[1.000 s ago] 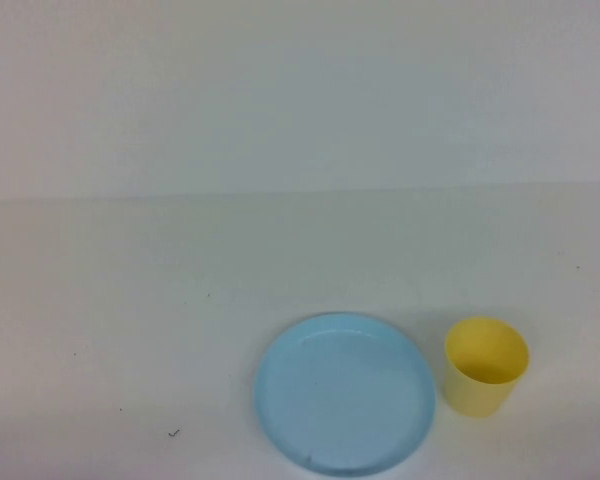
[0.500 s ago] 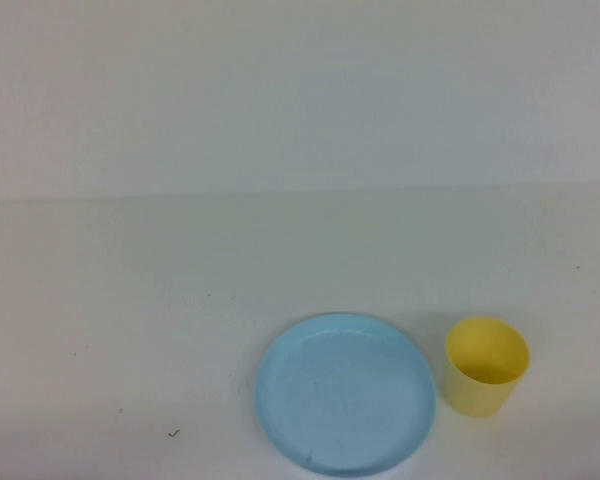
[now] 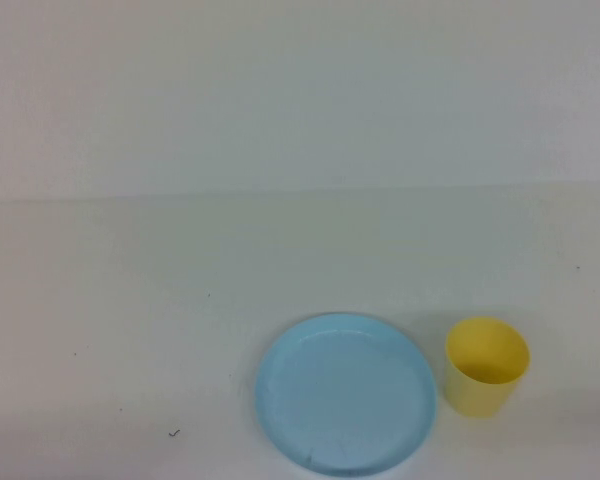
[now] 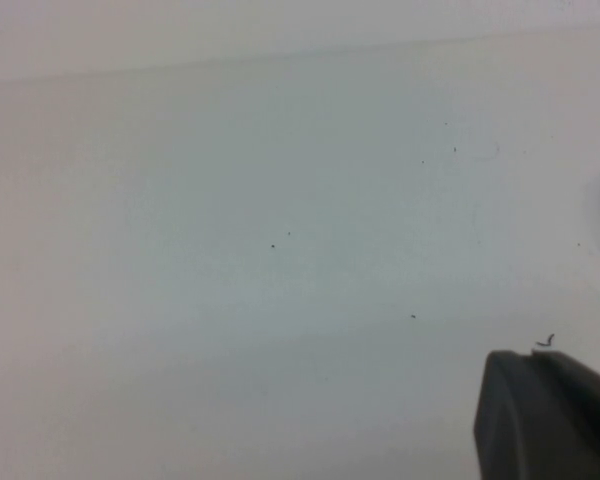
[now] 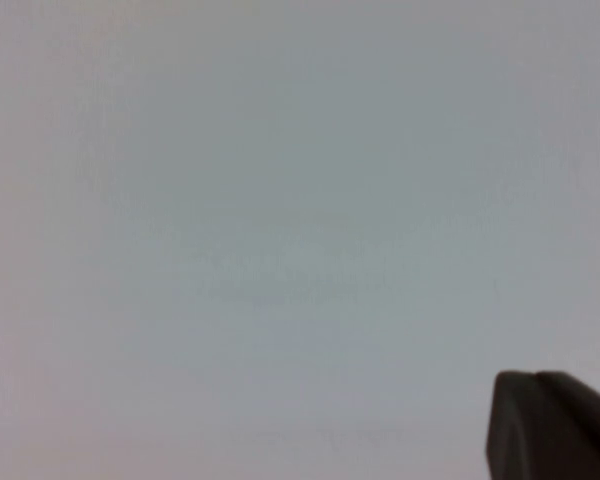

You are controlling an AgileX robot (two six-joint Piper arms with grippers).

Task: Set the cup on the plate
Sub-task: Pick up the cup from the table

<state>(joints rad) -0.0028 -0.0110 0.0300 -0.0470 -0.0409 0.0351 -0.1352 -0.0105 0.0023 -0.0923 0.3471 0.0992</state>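
The yellow cup stands upright on the white table, just right of the light blue plate and apart from it. The plate lies flat and empty near the front edge of the high view. Neither gripper shows in the high view. The left gripper shows only in the left wrist view as one dark tip with its jaws together, over bare table. The right gripper shows the same way in the right wrist view, jaws together, holding nothing. Neither wrist view shows the cup or the plate.
The white table runs back to a pale wall. A tiny dark mark lies on the table left of the plate; it also shows in the left wrist view by the left gripper's tip.
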